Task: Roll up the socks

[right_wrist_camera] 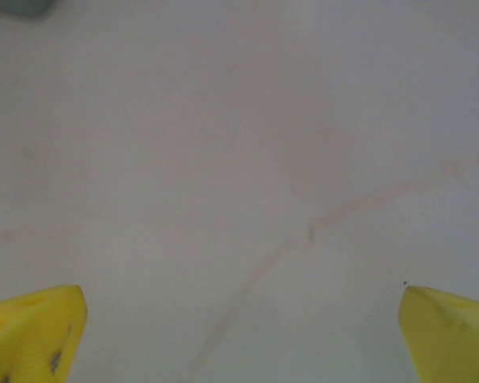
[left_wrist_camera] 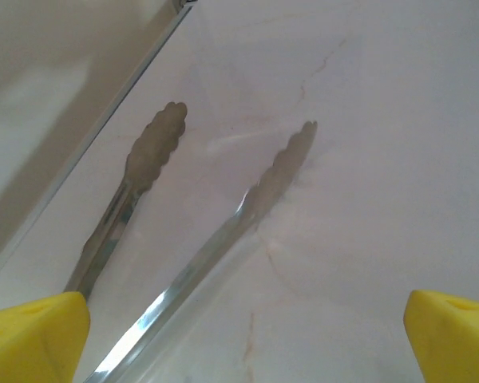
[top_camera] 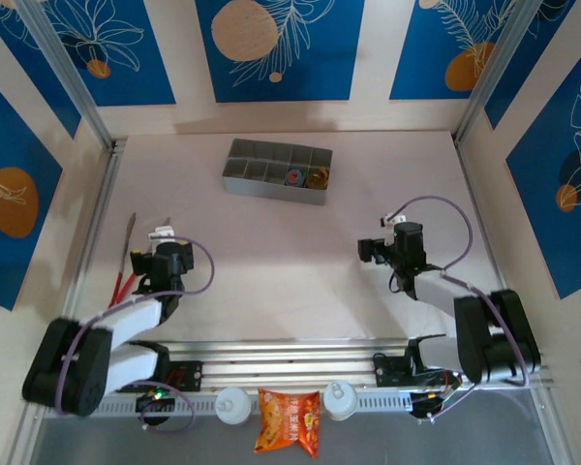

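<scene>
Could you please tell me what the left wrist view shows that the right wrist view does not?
Left wrist view: metal tongs lying beside an aluminium rail. Right wrist view: a grey-green corner at the top left edge, too little to identify. Both: the white tabletop and yellow fingertips set wide apart, so the left gripper and the right gripper stand open.

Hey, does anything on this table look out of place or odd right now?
Metal tongs lie by the open left claw, along the left rail, an odd tool for this job. The grey organizer tray at the far side sits slightly askew. An orange snack packet lies at the near edge.
</scene>
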Action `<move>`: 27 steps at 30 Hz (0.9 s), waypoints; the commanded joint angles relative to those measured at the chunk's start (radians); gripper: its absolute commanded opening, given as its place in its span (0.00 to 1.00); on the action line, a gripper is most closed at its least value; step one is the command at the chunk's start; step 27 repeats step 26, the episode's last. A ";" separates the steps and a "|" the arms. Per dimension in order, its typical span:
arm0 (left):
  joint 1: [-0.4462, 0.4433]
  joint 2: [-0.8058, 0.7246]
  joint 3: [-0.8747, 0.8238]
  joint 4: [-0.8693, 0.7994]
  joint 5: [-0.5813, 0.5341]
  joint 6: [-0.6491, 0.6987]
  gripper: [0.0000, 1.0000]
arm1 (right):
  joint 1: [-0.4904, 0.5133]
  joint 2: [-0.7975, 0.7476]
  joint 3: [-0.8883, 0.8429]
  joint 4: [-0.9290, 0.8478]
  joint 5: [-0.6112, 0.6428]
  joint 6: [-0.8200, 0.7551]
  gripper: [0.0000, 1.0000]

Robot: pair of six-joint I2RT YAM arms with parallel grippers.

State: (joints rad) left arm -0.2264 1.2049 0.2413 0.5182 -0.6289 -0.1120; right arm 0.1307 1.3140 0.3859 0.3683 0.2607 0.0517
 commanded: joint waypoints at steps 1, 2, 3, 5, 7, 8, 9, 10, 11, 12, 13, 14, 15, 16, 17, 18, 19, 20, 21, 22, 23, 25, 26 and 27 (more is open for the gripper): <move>0.047 0.109 0.023 0.370 0.106 0.080 1.00 | -0.054 0.089 0.039 0.329 -0.134 -0.030 0.99; 0.070 0.139 0.032 0.396 0.149 0.098 1.00 | -0.082 0.122 0.044 0.343 -0.177 -0.016 0.99; 0.087 0.185 0.019 0.478 0.174 0.097 1.00 | -0.103 0.158 0.016 0.437 -0.218 -0.007 0.99; 0.136 0.278 -0.029 0.671 0.246 0.074 1.00 | -0.125 0.223 -0.046 0.617 -0.257 0.017 0.99; 0.150 0.257 -0.056 0.671 0.341 0.074 1.00 | -0.128 0.181 -0.028 0.510 -0.250 0.019 0.99; 0.150 0.269 -0.064 0.691 0.378 0.090 1.00 | -0.124 0.197 -0.032 0.546 -0.240 0.018 0.99; 0.150 0.315 -0.073 0.756 0.415 0.103 1.00 | -0.119 0.205 -0.029 0.547 -0.226 0.017 0.99; 0.149 0.377 -0.070 0.824 0.424 0.113 1.00 | -0.117 0.197 -0.010 0.493 -0.210 0.018 0.99; 0.155 0.424 -0.055 0.878 0.402 0.106 1.00 | -0.116 0.206 0.010 0.472 -0.198 0.020 0.99; 0.178 0.362 -0.022 0.706 0.411 0.060 1.00 | -0.119 0.210 0.025 0.450 -0.184 0.031 0.99; 0.185 0.322 0.012 0.583 0.419 0.060 1.00 | -0.127 0.204 0.032 0.423 -0.183 0.041 0.99; 0.176 0.346 0.037 0.577 0.436 0.086 1.00 | -0.130 0.212 0.033 0.438 -0.195 0.045 0.99; 0.176 0.375 0.042 0.620 0.451 0.098 1.00 | -0.131 0.205 0.035 0.423 -0.193 0.043 0.99; 0.176 0.361 0.045 0.591 0.454 0.093 1.00 | -0.132 0.207 0.035 0.429 -0.200 0.045 0.99; 0.176 0.349 0.053 0.551 0.450 0.090 1.00 | -0.131 0.207 0.034 0.429 -0.199 0.044 0.99; 0.174 0.361 0.051 0.575 0.447 0.094 1.00 | -0.131 0.206 0.034 0.427 -0.199 0.044 0.99; 0.174 0.364 0.049 0.587 0.448 0.095 1.00 | -0.131 0.208 0.033 0.434 -0.197 0.043 0.99; 0.175 0.354 0.052 0.565 0.449 0.092 1.00 | -0.128 0.205 0.030 0.430 -0.192 0.041 0.99; 0.175 0.358 0.050 0.574 0.448 0.093 1.00 | -0.128 0.208 0.034 0.433 -0.190 0.040 0.99; 0.175 0.363 0.048 0.585 0.449 0.095 1.00 | -0.130 0.211 0.039 0.420 -0.200 0.043 0.99; 0.174 0.356 0.051 0.570 0.449 0.095 1.00 | -0.141 0.210 0.043 0.414 -0.221 0.049 0.99; 0.174 0.361 0.053 0.574 0.445 0.096 1.00 | -0.137 0.209 0.040 0.421 -0.212 0.046 0.99; 0.173 0.357 0.053 0.567 0.443 0.095 1.00 | -0.135 0.206 0.033 0.431 -0.209 0.046 0.99; 0.173 0.357 0.053 0.567 0.443 0.095 1.00 | -0.135 0.206 0.033 0.431 -0.209 0.046 0.99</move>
